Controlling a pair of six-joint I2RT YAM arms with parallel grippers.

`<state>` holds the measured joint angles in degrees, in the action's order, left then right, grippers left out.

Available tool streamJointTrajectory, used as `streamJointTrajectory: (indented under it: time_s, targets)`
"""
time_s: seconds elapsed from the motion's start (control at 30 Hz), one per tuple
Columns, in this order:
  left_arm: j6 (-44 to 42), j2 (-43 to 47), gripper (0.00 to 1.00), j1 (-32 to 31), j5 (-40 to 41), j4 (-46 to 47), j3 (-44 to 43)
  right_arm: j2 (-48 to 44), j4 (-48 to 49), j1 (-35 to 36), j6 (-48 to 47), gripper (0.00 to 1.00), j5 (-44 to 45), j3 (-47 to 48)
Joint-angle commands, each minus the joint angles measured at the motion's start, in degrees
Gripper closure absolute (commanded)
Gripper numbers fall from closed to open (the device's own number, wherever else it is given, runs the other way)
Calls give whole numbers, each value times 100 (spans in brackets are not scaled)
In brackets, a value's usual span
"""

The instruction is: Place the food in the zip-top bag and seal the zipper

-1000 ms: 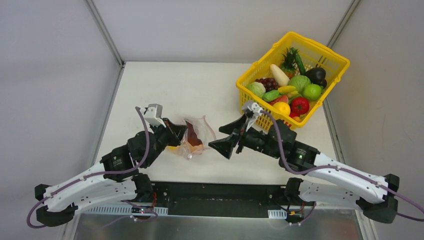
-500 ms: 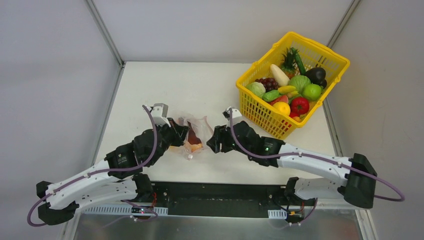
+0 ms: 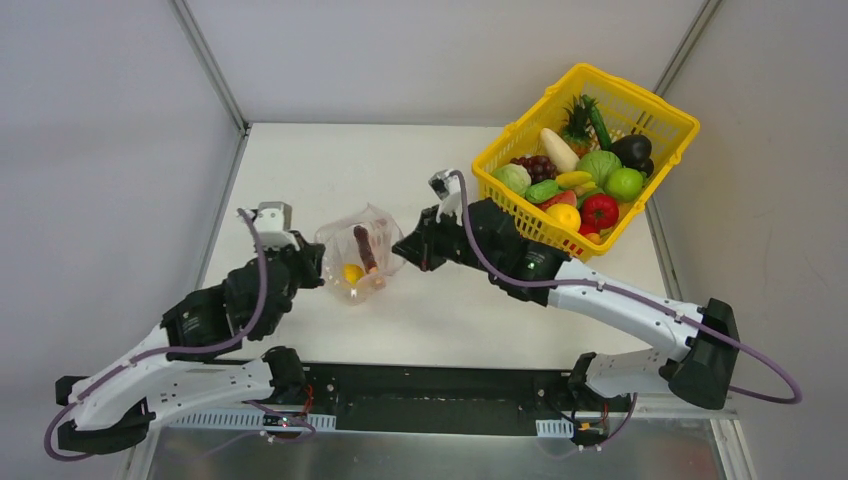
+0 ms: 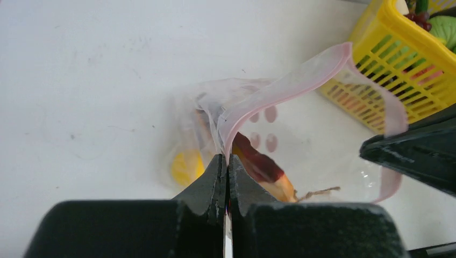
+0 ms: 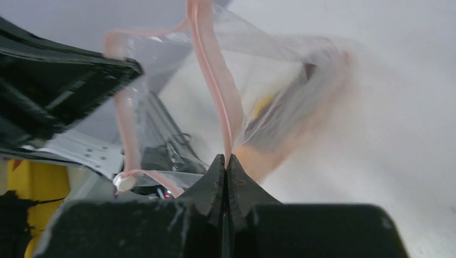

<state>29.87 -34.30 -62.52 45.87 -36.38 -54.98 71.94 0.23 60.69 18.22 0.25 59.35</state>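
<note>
The left claw (image 4: 226, 173) is pinched tight on one lip of the pink zipper (image 4: 279, 88), and the right claw (image 5: 226, 167) is clamped just as tightly on the opposite lip. Between them the zip-top bag (image 3: 355, 250) hangs over the middle of the desk (image 3: 380, 170), nearer its near edge than its far one. Its mouth gapes and the two lips bow apart. A yellow fruit (image 3: 352, 273) and a brown-red piece (image 3: 366, 250) lie inside. This looks like the bag being pulled open. The next move likely calls for the right claw to let go of its lip while the left keeps hold of the bag. Bare desk lies open toward the left and far edges. The yellow basket (image 3: 640, 97), full of other food, sits at the far right corner just behind the right arm, so a pull that way has little room.
</note>
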Motion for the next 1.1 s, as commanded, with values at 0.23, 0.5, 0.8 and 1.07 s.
streamJointTrajectory:
  time_s: [0.23, 0.5, 0.8, 1.07]
  targets:
    - [-747, 700, 100, 49, -392, -630, -1055, 1262, 703, -280, -162, 100, -1585, 1504]
    - [-827, -655, 100, 54, -863, -532, -957, 1239, 982, -998, 411, 100, -1382, 256]
    - [-539, -1192, 100, 56, -1104, 481, -235, 780, 230, -1159, 131, 71, -1514, 17]
    - [-561, -1012, 100, 56, -1229, 811, -77, -220, -898, -1244, -935, 32, -218, 971]
